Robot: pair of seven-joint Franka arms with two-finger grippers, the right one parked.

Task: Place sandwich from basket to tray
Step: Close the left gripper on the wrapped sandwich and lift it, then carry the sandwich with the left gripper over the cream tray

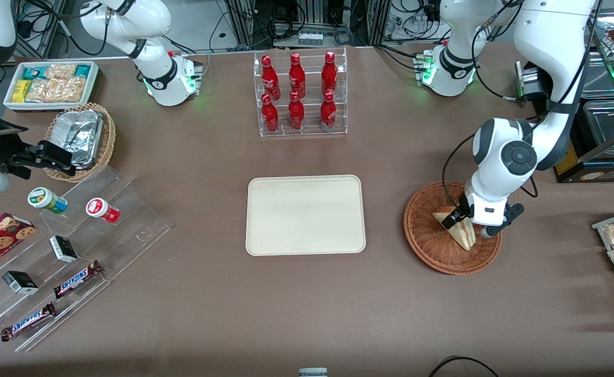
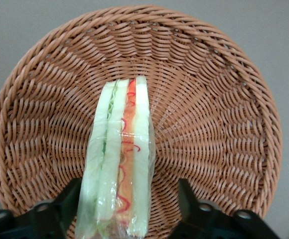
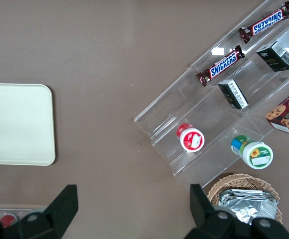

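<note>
Right up close, the sandwich stands on edge in its clear wrap, pale bread with green and orange-red filling showing along the cut side, and the gripper is down over it with one black finger on each side, spread apart, a sliver of gap visible between pads and wrap. The wedge sits inside the round reddish-brown wicker basket, toward the working arm's end of the table. Beside the basket, well apart, lies the cream tray, bare. Farther from the front camera stands the clear rack of red bottles.
</note>
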